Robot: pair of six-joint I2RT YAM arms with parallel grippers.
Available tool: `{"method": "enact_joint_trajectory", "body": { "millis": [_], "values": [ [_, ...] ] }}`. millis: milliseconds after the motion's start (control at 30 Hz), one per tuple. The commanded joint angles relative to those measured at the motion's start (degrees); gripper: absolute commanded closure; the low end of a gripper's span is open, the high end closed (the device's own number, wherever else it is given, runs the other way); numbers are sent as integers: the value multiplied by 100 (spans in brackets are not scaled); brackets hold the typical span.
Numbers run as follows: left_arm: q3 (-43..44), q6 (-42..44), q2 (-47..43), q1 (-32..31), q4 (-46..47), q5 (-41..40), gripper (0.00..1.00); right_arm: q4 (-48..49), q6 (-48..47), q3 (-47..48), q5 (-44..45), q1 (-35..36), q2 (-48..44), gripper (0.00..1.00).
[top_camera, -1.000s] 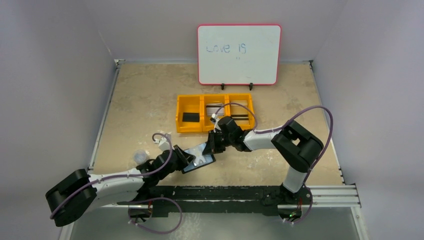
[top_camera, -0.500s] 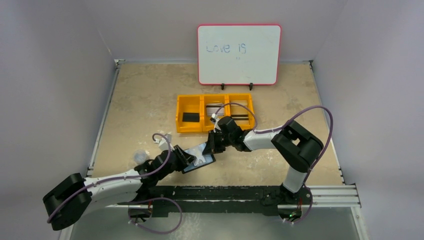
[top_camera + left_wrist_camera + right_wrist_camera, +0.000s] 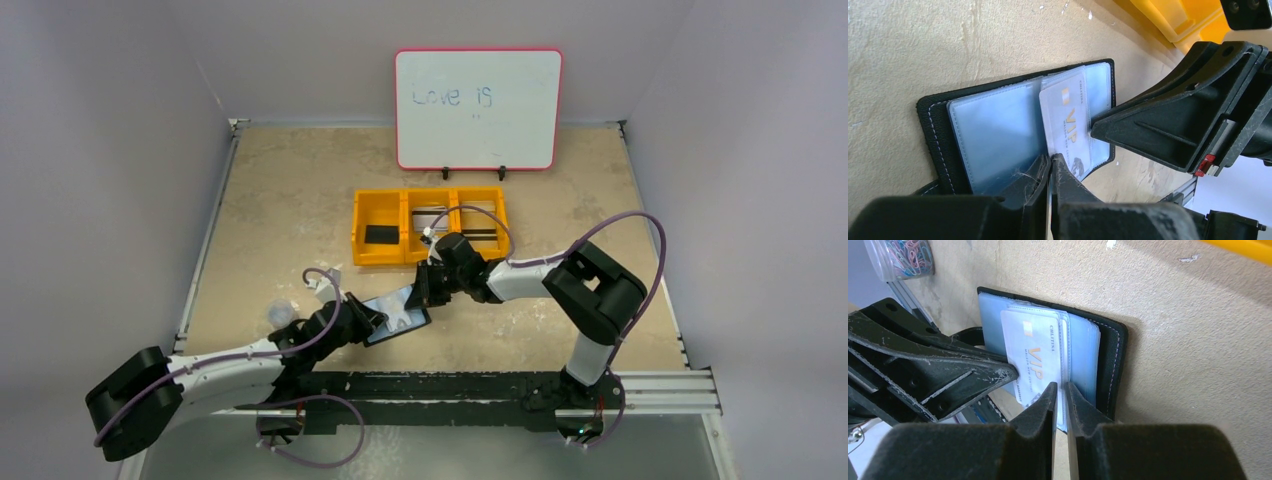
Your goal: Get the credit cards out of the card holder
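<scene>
The card holder (image 3: 402, 321) is a black bifold wallet lying open on the table, its pale clear pockets facing up. It also shows in the left wrist view (image 3: 933, 135) and the right wrist view (image 3: 1110, 360). A whitish credit card (image 3: 1068, 120) printed "VIP" sticks partly out of a pocket and also shows in the right wrist view (image 3: 1033, 350). My left gripper (image 3: 1051, 161) is shut on the near corner of that card. My right gripper (image 3: 1060, 390) is shut on the edge of the clear pocket sleeves beside the card. The two grippers meet over the wallet (image 3: 375, 318) (image 3: 427, 292).
A yellow three-compartment tray (image 3: 430, 262) stands just behind the wallet, with a small flat black rectangle (image 3: 381, 234) in its left compartment. A whiteboard (image 3: 478, 108) stands at the back. A clear tub of paper clips (image 3: 898, 257) sits left of the wallet.
The rear of the left arm has dropped slightly towards the near edge. Both grippers, the card and the wallet sit where they were.
</scene>
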Motion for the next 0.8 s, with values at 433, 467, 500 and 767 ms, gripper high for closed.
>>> {"method": "enact_joint_trajectory", "body": {
  "millis": [433, 467, 500, 767],
  "values": [
    [-230, 111, -137, -7, 331, -144, 100, 80, -309, 82, 267, 24, 185, 65],
    [-257, 97, -125, -9, 254, -179, 100, 36, -335, 120, 262, 14, 189, 65],
    [-265, 96, -86, -5, 146, -236, 100, 16, -357, 159, 281, 23, 198, 65],
    [-246, 233, 204, -12, 43, -254, 100, -443, -333, 284, 835, 49, 228, 65]
  ]
}}
